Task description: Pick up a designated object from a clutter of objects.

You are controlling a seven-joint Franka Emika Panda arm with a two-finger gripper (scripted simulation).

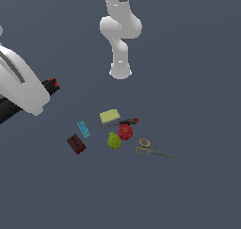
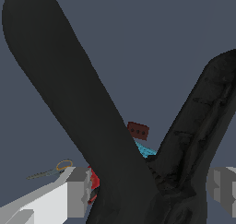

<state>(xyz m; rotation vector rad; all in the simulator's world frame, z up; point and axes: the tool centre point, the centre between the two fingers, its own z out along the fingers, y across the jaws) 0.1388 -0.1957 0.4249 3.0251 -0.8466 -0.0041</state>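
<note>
The black clamp [image 2: 115,140] fills the wrist view, its two forked handles spreading away from the camera. My gripper [image 2: 150,191] is shut on it, with grey fingers [image 2: 78,191] on either side. In the exterior view the white hand [image 1: 26,94] holds the clamp [image 1: 47,87] lifted high at the exterior view's left. The clamp's red-orange tip pokes out past the hand, and much of its body is hidden behind it.
The clutter lies below on the grey floor: yellow-green sponge [image 1: 109,116], red-handled screwdriver [image 1: 123,122], red round piece [image 1: 125,132], green lump [image 1: 114,141], gold-handled scissors [image 1: 147,148], blue block [image 1: 83,129], dark brown block [image 1: 76,143]. The arm's base [image 1: 120,71] stands behind.
</note>
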